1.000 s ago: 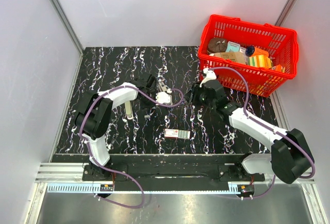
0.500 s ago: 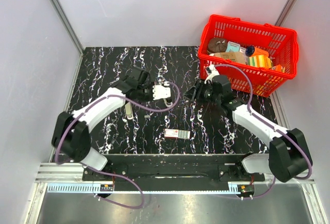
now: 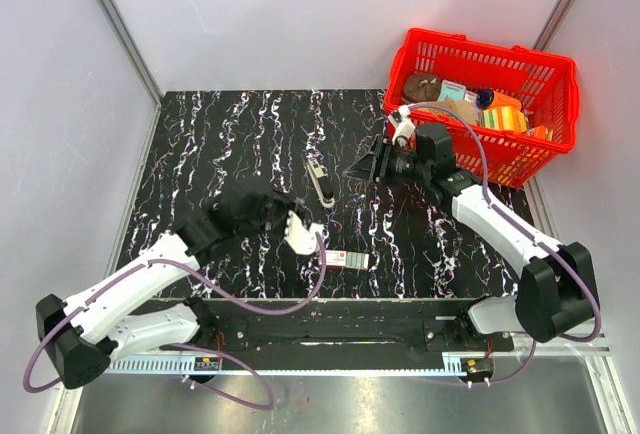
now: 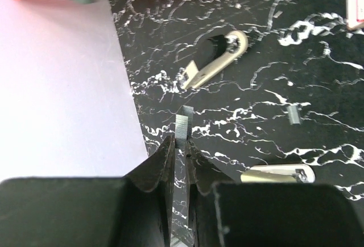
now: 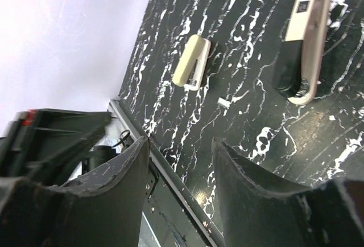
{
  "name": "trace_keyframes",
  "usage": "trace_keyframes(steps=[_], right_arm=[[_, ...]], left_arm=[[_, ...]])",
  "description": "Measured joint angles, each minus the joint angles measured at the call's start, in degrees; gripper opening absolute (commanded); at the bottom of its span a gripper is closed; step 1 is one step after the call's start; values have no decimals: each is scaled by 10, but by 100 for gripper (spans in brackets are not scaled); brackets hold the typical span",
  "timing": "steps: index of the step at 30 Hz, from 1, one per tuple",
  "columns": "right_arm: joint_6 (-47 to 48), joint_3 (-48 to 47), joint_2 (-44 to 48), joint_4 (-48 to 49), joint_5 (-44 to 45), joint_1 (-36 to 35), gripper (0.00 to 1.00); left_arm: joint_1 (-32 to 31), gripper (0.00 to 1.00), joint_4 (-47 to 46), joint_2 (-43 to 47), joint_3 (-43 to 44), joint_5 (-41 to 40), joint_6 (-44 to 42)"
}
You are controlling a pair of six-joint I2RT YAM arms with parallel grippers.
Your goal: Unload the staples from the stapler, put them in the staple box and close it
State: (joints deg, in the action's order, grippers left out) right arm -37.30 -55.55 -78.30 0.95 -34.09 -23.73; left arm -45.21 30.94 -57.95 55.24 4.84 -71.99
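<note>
Pinched in left hand (image 4: 180, 142): staples (image 4: 183, 125); stapler (image 4: 214, 59) lies beyond

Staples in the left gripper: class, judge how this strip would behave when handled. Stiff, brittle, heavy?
The staples are probably stiff: the strip sticks straight out of the left gripper without drooping. Likely brittle too, since a short loose piece lies apart on the table. Being thin and small, it is probably light and could slip from the pinch.

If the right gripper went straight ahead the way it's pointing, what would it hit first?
Probably the stapler, lying just ahead of the open right gripper in the top view. The wrist view shows it off to one side, so a miss is possible.
</note>
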Motion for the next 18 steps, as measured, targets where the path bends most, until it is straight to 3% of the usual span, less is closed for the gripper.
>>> trace_keyframes(steps=[5,11,18], right_arm=[[31,-11,17,-36,-31,0,54],[63,-10,23,-51,-43,-5,55],[135,-15,19,-101,-31,-73,54]], left_arm=[[-47,0,-47,33,-98,-40,-51],[-79,0,-120,64,-154,-69,-96],[-90,0,-236,101,-226,-81,-162]])
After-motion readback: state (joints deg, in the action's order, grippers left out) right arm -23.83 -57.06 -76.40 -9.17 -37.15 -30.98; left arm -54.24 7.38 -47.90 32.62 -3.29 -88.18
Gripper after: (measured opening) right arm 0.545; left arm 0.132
